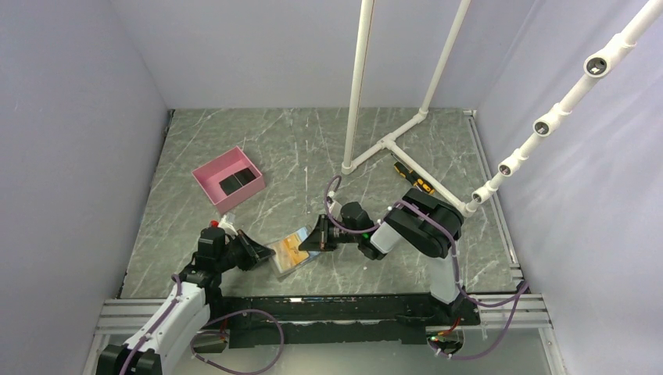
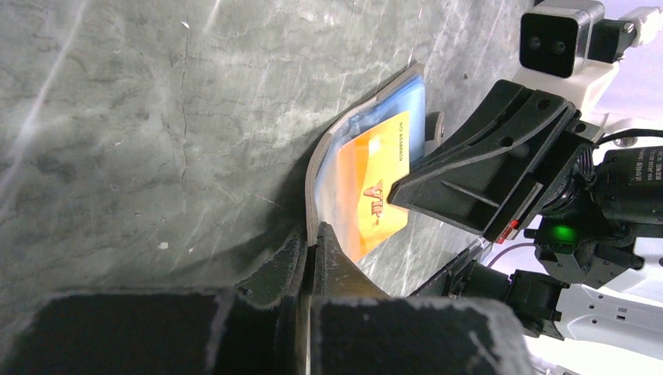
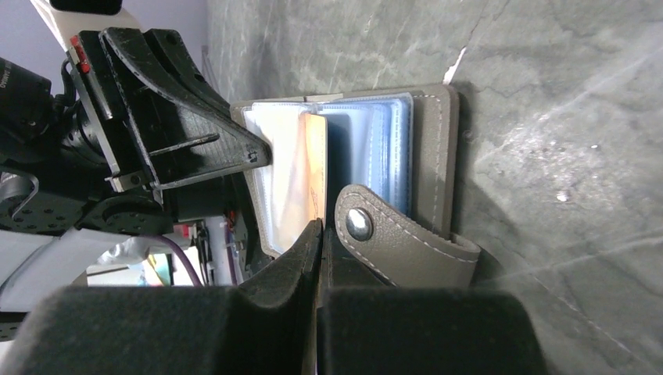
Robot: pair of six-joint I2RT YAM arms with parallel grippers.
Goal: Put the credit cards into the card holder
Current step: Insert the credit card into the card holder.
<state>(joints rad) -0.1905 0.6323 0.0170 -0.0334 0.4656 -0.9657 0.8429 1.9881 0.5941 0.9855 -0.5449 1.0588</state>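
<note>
A grey folding card holder (image 3: pixel 439 148) lies open on the marbled grey table (image 3: pixel 563 94). The right gripper (image 3: pixel 319 228) pinches a thin orange plastic card (image 3: pixel 314 164) edgewise among the holder's blue sleeves (image 3: pixel 375 148); the black left gripper (image 3: pixel 254 155) meets the holder's left edge.

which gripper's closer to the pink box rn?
Left. The left gripper clamps the card holder at its left edge, diagonally near-side of the pink box; the right gripper, holding the orange card, sits on the holder's other side, farther away.

Right gripper (image 3: pixel 319 228) is covering right edge of orange card (image 3: pixel 314 160). Left gripper (image 2: pixel 311 233) is hiding left edge of card holder (image 2: pixel 375 116). Black item (image 1: pixel 238 183) in pink box (image 1: pixel 207 173) is showing too small to identify.
</note>
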